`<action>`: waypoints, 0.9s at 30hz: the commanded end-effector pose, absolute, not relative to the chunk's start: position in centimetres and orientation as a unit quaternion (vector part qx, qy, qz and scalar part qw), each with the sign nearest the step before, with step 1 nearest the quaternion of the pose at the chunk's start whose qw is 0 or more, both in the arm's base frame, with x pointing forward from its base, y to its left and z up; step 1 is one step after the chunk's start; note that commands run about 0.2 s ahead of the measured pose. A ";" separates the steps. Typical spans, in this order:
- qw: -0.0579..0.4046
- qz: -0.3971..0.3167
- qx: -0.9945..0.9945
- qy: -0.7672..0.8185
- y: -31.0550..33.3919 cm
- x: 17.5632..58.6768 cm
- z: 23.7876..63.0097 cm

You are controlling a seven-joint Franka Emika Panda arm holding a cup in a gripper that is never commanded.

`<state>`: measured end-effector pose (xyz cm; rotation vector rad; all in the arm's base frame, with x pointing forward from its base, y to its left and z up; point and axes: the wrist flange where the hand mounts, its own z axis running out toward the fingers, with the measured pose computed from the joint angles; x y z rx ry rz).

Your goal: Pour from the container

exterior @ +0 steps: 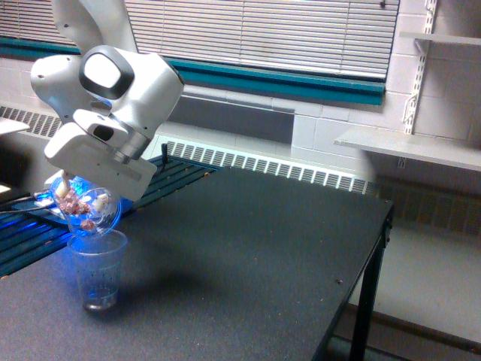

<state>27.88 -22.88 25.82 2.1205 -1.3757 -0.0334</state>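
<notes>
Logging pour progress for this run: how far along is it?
Done: the container is gripped, lifted and tipped over the measuring cup on the black table. In hand: pinkish and white pieces sit near the container's lowered rim, the gripper holding it tilted. Left: the pieces remain in the container; nothing shows in the measuring cup yet, so the pour looks early.
</notes>
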 end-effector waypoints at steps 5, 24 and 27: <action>0.319 -0.012 0.802 -0.505 -23.1 28.3 26.1; 0.323 -0.015 0.806 -0.496 -22.8 28.5 26.2; 0.323 -0.015 0.806 -0.496 -22.7 28.5 26.2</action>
